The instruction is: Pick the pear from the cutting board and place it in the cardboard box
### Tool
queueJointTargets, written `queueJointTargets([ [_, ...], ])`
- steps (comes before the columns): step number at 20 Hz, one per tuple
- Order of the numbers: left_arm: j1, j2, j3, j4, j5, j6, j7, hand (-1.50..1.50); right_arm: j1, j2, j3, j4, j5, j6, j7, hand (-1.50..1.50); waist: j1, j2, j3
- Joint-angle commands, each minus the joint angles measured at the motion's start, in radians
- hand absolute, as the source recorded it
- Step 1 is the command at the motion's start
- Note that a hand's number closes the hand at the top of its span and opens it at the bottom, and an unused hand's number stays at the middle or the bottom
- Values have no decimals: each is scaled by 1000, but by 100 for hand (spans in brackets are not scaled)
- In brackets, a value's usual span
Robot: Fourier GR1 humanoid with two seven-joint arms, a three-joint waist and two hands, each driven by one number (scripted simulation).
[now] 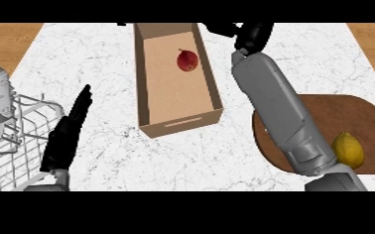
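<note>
A dark red pear (187,60) lies on the floor of the long cardboard box (214,87), in its far half. My right hand (253,34) is beyond the box's far right corner, apart from the pear, with relaxed fingers holding nothing; the view's top edge cuts part of it off. Its grey forearm runs down across the brown cutting board (344,111) at the right. Left of the box, my left hand (67,131) rests open with straight fingers pointing up.
A yellow lemon (348,149) sits on the cutting board beside my right forearm. A white wire dish rack (22,139) stands at the left edge, next to my left hand. Wooden surfaces show past the marble counter's far corners.
</note>
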Motion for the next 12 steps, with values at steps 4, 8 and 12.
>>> queueJointTargets([
  [4,35,25,44,22,-4,8,-13,0,254,-107,-42,-292,-37,-12,-23,-150,-39,-10,-4],
  [8,30,62,84,16,30,-24,-1,0,476,-156,-2,-554,-54,70,16,-150,-52,-13,-4],
  [12,36,36,50,-34,8,-5,62,0,619,-303,-36,-762,-129,236,53,-150,-41,-10,-4],
])
